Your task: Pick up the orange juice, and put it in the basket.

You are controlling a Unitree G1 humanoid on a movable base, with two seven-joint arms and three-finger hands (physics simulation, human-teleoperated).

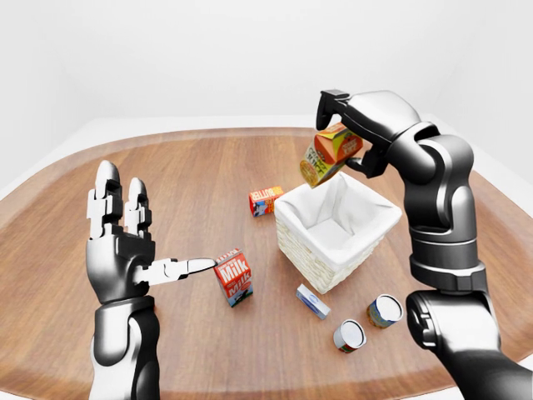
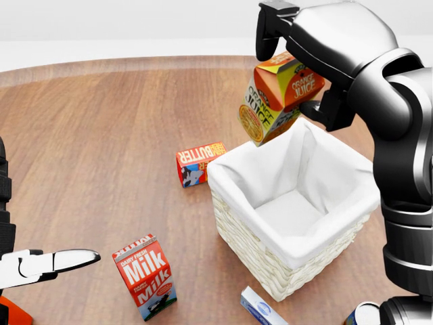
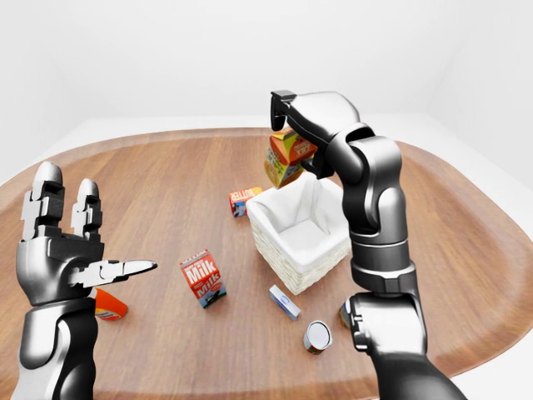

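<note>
While my right hand (image 2: 308, 51) grips the orange juice (image 2: 279, 95) from above, fingers (image 2: 266, 30) closed round the carton's top, the carton hangs in the air, clear of the desk (image 2: 101, 135). It sits over the basket's (image 2: 270, 264) upper rim as the head view shows it, near the corner toward that view's top, not yet over the middle of the white lining. Its long axis is tilted, the gabled top leaning toward the view's right and the base toward the lower left. As I judge it, the coming move turns on this: the open mouth of the basket lies below and a little toward the view's bottom right of the carton, so I would carry it that way before letting go. My right arm reaches up and over, elbow bent high. My left hand (image 1: 125, 250) is held up well apart on the left, fingers spread and holding nothing, near the milk carton (image 1: 234, 277).
</note>
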